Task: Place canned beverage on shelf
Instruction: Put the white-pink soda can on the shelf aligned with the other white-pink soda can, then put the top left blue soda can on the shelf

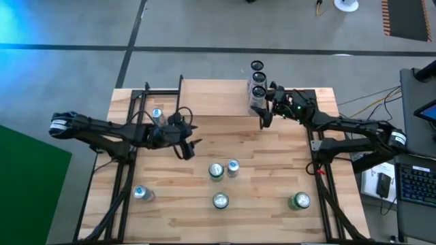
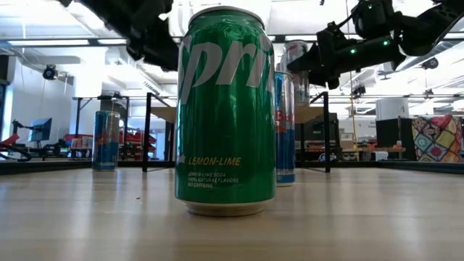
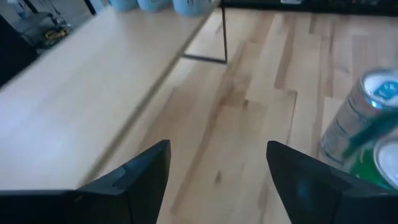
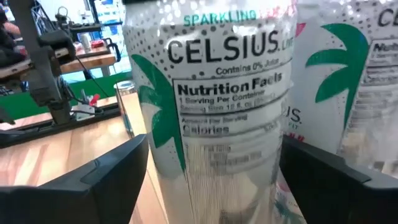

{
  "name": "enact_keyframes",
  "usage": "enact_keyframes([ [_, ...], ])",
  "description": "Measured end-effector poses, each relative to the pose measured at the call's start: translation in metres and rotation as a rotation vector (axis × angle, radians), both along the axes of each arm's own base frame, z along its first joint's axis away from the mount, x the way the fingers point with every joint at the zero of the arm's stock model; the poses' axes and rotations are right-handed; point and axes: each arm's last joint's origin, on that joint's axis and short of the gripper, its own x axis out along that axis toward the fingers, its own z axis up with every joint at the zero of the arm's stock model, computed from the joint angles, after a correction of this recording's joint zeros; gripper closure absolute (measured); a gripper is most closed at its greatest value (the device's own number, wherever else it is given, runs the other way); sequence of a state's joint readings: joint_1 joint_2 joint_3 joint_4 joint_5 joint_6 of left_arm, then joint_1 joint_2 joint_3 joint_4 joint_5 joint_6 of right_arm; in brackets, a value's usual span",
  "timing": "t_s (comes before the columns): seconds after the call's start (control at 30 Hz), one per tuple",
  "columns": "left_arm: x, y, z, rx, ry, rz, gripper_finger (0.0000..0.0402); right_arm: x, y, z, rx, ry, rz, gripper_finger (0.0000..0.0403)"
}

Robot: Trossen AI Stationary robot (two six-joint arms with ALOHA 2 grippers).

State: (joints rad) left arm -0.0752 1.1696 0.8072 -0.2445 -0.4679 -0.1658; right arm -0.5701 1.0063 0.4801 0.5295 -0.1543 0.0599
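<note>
The shelf stands at the table's far side, a light plank on thin black legs. Three white Celsius cans stand in a row at its right end. My right gripper is open around the nearest of them, which fills the right wrist view, with a second Celsius can close beside it. My left gripper is open and empty above the table just in front of the shelf; the left wrist view shows bare table between its fingers. My right gripper has the Celsius can loosely between its two fingers. The fingers come level from the table's right side. The can is upright on the shelf's right end; the fingers hide its bottom.
A blue can stands by the shelf's left end near my left arm. A green can and a silver-blue can stand together mid-table. More cans stand near the front edge. The Sprite can fills the low view.
</note>
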Motion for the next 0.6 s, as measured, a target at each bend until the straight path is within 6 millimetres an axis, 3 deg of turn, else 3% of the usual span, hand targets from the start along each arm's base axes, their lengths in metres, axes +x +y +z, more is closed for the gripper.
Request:
enact_keyframes([
  [0.33,-0.031,-0.002,-0.039,-0.105,-0.047,0.056,0.0188,-0.023,0.015,0.014,0.002,0.04,-0.002,0.0065],
  [0.6,-0.049,-0.005,-0.062,-0.115,-0.062,0.14,0.0204,-0.049,0.025,0.014,0.104,0.121,-0.182,0.0068],
])
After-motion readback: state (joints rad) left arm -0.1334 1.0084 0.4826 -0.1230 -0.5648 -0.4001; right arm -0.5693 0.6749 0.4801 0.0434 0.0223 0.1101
